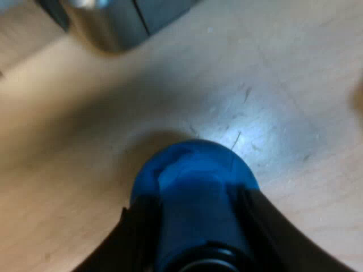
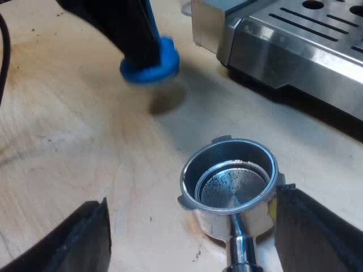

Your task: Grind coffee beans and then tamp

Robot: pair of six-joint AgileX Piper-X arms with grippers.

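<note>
My left gripper (image 1: 193,212) is shut on the blue tamper (image 1: 190,170), its black fingers (image 1: 142,226) pressed to both sides, above the wooden table (image 1: 272,85). From the right wrist, that tamper (image 2: 150,65) hangs a little above the table, casting a shadow, some way beyond the metal holder (image 2: 229,181). The holder rests on the table with its round basket facing up; only dark specks lie on its shiny bottom. Its handle (image 2: 241,252) runs back toward my right gripper (image 2: 193,238), which is open, a finger (image 2: 317,232) far out on each side of the holder.
The espresso machine's steel base and slotted drip tray (image 2: 295,39) stand just beyond the holder. A corner of the machine (image 1: 119,22) also lies past the tamper. Bare wooden table (image 2: 85,147) spreads between the tamper and the holder.
</note>
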